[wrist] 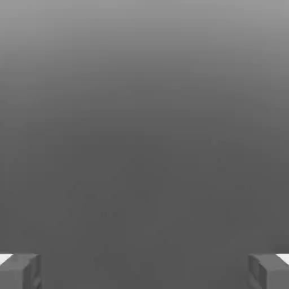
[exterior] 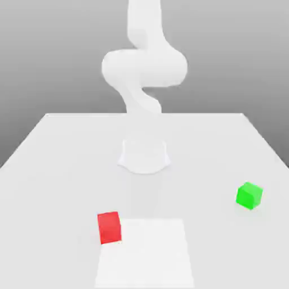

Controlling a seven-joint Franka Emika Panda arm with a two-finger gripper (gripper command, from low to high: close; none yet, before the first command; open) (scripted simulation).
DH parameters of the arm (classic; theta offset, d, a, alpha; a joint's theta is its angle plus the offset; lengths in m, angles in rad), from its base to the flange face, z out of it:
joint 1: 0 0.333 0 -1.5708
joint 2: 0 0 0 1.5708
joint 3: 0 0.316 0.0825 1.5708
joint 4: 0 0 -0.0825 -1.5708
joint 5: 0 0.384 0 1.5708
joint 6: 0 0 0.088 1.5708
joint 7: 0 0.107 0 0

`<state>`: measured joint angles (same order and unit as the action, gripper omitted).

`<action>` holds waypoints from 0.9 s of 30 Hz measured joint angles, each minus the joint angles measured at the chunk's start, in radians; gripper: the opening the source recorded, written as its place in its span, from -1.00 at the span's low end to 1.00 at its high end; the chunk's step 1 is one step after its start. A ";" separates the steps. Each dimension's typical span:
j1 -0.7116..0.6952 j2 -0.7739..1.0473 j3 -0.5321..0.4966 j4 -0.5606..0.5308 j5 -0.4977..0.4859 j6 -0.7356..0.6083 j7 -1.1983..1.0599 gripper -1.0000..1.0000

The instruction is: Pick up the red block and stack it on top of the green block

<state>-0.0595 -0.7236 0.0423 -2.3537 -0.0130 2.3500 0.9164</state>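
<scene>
- Two cubes sat on the table (exterior: 56, 169), and the red block (exterior: 109, 227) rested flat near the front edge, toward the exterior view's left, untouched.
- The green block (exterior: 249, 196) lay well apart from it, toward the exterior view's right, turned slightly on its base.
- Both looked matte, plain and about equal in size, with no long axis to favour.
- The gripper (wrist: 144, 271) was wide open and held nothing; its grey fingertips (wrist: 20, 271) stood far apart in the hand view against a bare grey backdrop.
- Judging from that, neither block lay between the fingers, so the hand would probably need to travel to the red block first.
- The arm (exterior: 144, 68) rose pale and smooth behind both cubes.
</scene>
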 joint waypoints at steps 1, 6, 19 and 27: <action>-0.028 0.037 0.020 -0.025 -0.006 0.024 0.056 0.00; -0.147 0.211 0.090 -0.140 -0.036 0.132 0.313 0.00; -0.335 0.634 0.135 -0.432 -0.020 0.408 0.889 0.00; -0.334 0.838 0.102 -0.451 -0.054 0.574 1.009 0.00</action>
<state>-0.3938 0.1143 0.1444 -2.8047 -0.0670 2.9241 1.9251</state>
